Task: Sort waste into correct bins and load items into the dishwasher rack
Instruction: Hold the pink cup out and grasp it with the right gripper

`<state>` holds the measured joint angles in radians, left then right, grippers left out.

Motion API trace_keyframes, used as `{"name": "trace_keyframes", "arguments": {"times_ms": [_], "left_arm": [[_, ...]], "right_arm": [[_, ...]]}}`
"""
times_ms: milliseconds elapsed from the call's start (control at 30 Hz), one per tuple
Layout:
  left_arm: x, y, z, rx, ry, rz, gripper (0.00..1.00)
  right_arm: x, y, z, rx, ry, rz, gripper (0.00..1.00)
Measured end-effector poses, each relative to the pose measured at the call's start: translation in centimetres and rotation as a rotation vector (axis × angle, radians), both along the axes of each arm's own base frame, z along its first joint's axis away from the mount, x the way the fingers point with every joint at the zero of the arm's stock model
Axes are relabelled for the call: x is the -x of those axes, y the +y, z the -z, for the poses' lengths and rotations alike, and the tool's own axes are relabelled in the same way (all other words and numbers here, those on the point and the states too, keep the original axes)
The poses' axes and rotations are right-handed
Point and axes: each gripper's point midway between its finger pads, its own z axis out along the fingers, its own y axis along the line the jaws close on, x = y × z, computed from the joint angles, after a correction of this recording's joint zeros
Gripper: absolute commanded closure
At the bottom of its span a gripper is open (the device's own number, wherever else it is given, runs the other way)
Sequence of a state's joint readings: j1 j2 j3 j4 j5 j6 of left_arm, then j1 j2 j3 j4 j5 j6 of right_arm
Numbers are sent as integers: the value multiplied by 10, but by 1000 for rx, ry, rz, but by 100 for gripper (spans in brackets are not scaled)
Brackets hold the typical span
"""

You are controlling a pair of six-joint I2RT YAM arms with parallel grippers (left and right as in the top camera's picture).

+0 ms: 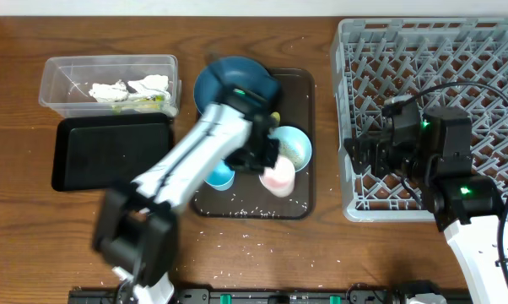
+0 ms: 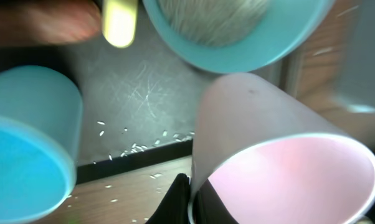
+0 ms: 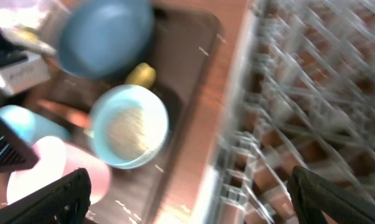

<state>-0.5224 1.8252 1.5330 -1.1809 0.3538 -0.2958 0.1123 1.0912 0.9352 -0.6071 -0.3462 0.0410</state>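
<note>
Pink cup [image 1: 279, 177] is located over the brown tray [image 1: 298, 84], toward its 4 o'clock corner. It is tilted, with the mouth turned to the left wrist camera. Whether it touches the tray cannot be told. Bowl [image 1: 291, 145] is seen just at its 12 o'clock, blue cup [image 1: 219, 176] at 9 o'clock, and rack [image 1: 347, 127] well off at 3 o'clock.

Left gripper [image 2: 191, 202] appears closed on the cup's wall at the rim, the wall being pinched between the two fingers. Right gripper [image 3: 194, 208] is spread wide and empty at the rack's 9 o'clock edge.

The cup is judged light, stiff plastic, smooth and probably slippery, and not fragile. A rim pinch is judged workable, but swinging or slipping is to be expected, so a hold deep on the wall is preferred.

Rice [image 2: 137, 148] is scattered on the tray below the cup; none is seen inside it. Spoon [image 2: 119, 25] is noted at 11 o'clock in the wrist view, apart from the cup.
</note>
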Motion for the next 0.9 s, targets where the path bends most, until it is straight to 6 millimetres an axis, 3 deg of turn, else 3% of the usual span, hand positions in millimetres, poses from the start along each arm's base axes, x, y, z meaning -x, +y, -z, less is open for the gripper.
{"name": "trace_keyframes", "arguments": {"times_ms": [233, 500, 700, 900], "left_arm": [[-31, 15, -82, 350, -138, -108, 94], [-54, 14, -137, 735, -172, -127, 94], [-52, 12, -167, 929, -143, -110, 94], [-45, 8, -179, 1007, -114, -89, 94]], "right_arm": [[-9, 42, -53, -223, -171, -183, 1], [-4, 76, -101, -369, -352, -434, 1], [-8, 92, -106, -439, -402, -592, 1], [-17, 104, -101, -492, -442, -708, 1]]}}
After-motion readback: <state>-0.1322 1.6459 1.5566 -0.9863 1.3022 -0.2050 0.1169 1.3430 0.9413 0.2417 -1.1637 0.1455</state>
